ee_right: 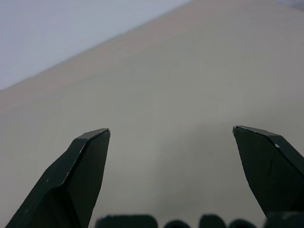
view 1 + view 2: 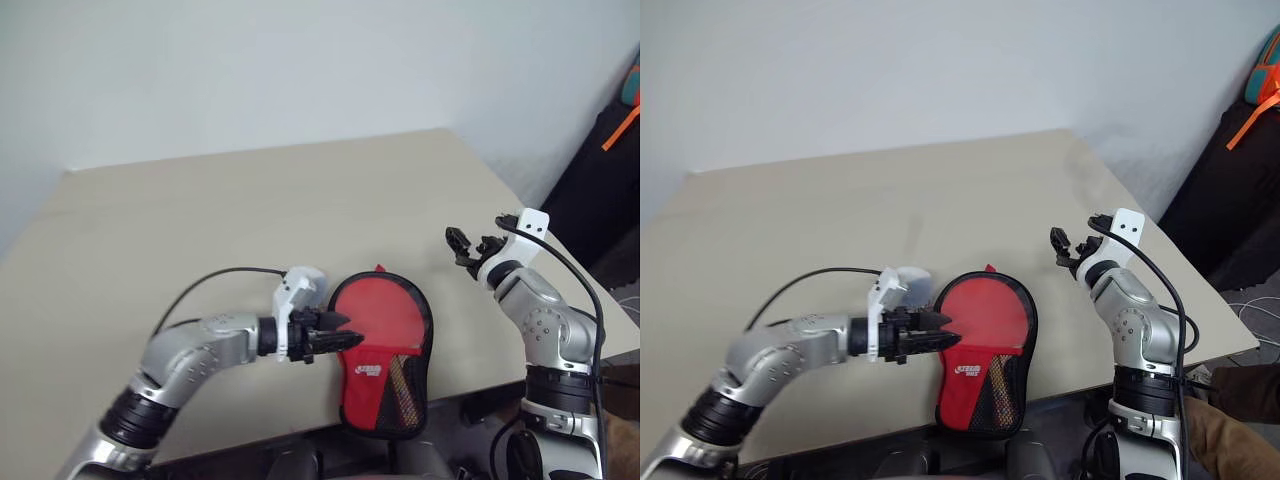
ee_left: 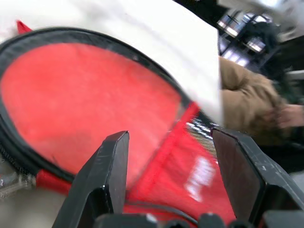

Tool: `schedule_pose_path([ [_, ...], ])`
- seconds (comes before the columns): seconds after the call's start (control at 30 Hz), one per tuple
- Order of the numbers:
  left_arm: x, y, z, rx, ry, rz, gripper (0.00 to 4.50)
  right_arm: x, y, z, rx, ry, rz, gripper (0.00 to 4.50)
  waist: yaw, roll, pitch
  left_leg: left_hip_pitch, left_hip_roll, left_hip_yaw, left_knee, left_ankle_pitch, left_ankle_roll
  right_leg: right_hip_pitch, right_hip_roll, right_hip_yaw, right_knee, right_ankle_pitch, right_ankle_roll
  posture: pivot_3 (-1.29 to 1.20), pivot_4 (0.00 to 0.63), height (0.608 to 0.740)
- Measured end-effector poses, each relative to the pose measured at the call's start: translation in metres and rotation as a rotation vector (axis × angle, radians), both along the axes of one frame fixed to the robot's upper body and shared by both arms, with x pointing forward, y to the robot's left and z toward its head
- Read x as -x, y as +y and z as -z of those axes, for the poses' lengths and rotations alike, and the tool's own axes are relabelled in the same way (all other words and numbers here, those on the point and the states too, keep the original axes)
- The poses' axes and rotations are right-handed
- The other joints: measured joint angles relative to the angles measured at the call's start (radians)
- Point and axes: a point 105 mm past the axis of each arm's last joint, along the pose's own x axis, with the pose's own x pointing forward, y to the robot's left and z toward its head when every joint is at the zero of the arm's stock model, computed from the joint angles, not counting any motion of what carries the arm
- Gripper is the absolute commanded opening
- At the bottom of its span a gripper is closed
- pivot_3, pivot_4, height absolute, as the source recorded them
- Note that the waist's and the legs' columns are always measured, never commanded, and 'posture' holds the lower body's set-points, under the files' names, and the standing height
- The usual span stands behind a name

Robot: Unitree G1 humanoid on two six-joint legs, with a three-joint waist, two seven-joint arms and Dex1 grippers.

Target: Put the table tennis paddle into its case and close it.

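The paddle (image 2: 375,315) shows red through the clear half of its black-trimmed case (image 2: 424,365), lying at the worktop (image 2: 250,220) near edge. The left end effector (image 2: 340,332), fingers apart and empty, hovers at the case's left rim. The right end effector (image 2: 462,246), wide open, hangs well apart. The paddle's handle is hard to make out behind mesh.

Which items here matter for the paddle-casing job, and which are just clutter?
Job:
- red-faced table tennis paddle, lying inside the case
- paddle-shaped black-trimmed clear case, at the table's near edge

Lying about:
- beige table
- orange-strapped dark bag, off the table, far right
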Motion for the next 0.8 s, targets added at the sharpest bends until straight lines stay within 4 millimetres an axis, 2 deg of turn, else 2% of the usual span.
schedule_pose_path([
  [0.13, -0.011, 0.003, 0.015, -0.042, -0.097, -0.035, 2.86, -0.001, 0.002, -0.002, 0.022, -0.012, -0.021, 4.5, -0.002, 0.0, 0.0, 0.001, 0.0, 0.001, 0.0, 0.0, 0.0, 0.0, 0.0, 0.001, 0.001, 0.0, 0.0, 0.0, 0.0, 0.74],
  [0.2, -0.009, 0.007, 0.024, -0.07, -0.133, -0.018, 2.86, -0.001, 0.003, -0.003, 0.029, -0.018, -0.038, 4.5, -0.003, 0.0, 0.0, 0.001, 0.0, 0.001, 0.0, 0.0, 0.0, 0.0, 0.001, 0.001, 0.001, 0.0, 0.0, 0.0, 0.0, 0.74],
  [0.4, 0.002, 0.012, 0.033, -0.122, -0.254, 0.08, 2.86, -0.01, 0.019, -0.013, 0.038, -0.045, -0.12, 4.5, -0.002, 0.001, -0.001, 0.003, 0.0, 0.001, 0.0, 0.0, 0.001, 0.002, 0.001, 0.002, 0.001, 0.0, 0.0, 0.0, 0.0, 0.74],
  [0.6, 0.009, 0.012, 0.037, -0.113, -0.294, 0.119, 2.86, -0.024, 0.036, -0.034, 0.055, -0.099, -0.193, 4.5, 0.0, 0.002, -0.002, 0.003, 0.0, 0.0, 0.001, 0.0, 0.001, 0.004, 0.001, 0.001, 0.002, 0.001, 0.001, 0.0, 0.0, 0.74],
  [0.8, 0.009, 0.012, 0.042, -0.096, -0.293, 0.105, 2.86, -0.026, 0.052, -0.026, 0.061, -0.072, -0.266, 4.5, 0.0, 0.004, -0.003, 0.004, 0.0, 0.0, 0.001, 0.0, 0.001, 0.004, 0.001, 0.001, 0.002, 0.001, 0.001, 0.0, 0.0, 0.74],
])
